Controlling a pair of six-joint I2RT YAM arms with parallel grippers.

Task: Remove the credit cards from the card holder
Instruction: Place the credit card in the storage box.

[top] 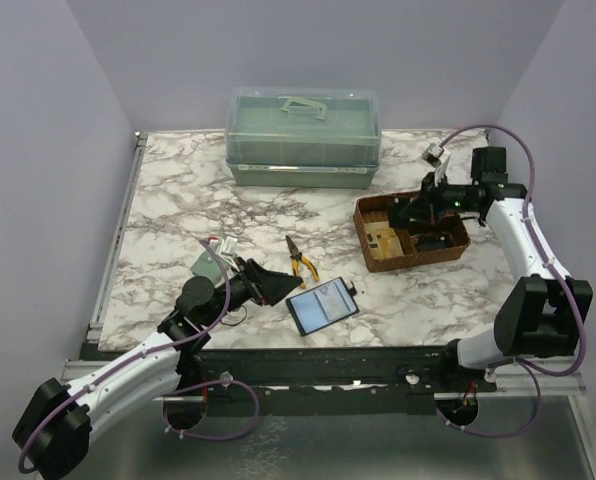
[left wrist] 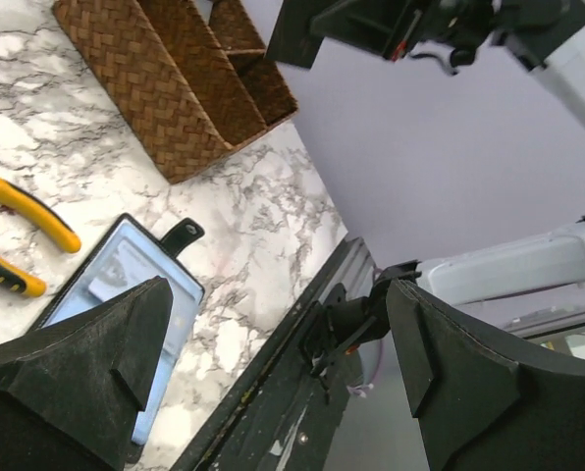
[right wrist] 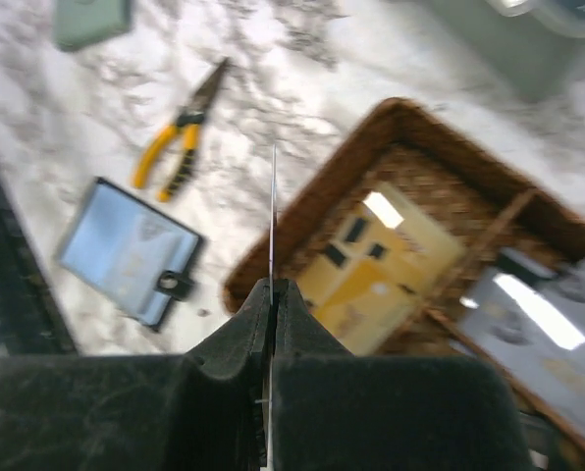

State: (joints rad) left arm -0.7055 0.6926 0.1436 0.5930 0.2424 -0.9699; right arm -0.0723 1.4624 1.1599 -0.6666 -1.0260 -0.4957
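Card holder [top: 323, 306] near front, pliers [top: 301, 262] just behind, basket [top: 415, 261] to their right, box [top: 303, 137] rearmost.

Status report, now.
Left gripper open, empty. Right gripper shut on a card, above the basket. Card holder lies open on table. Pliers nearby, not touching.

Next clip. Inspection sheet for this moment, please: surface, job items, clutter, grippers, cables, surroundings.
Surface: grey-veined marble-pattern table top.
Job's things: black card holder lies open near the front edge, blue-grey lining up; one thin credit card is held edge-on above the wicker basket.
Clutter: yellow-handled pliers; sage-green wallet; green lidded storage box; a flat yellow item in the basket.
Grippers: left gripper open and empty, beside the card holder; right gripper shut on the credit card.
Cables: purple cables looped along both arms.
Surroundings: plain lilac walls; black rail along the front edge, metal rails, grey floor.
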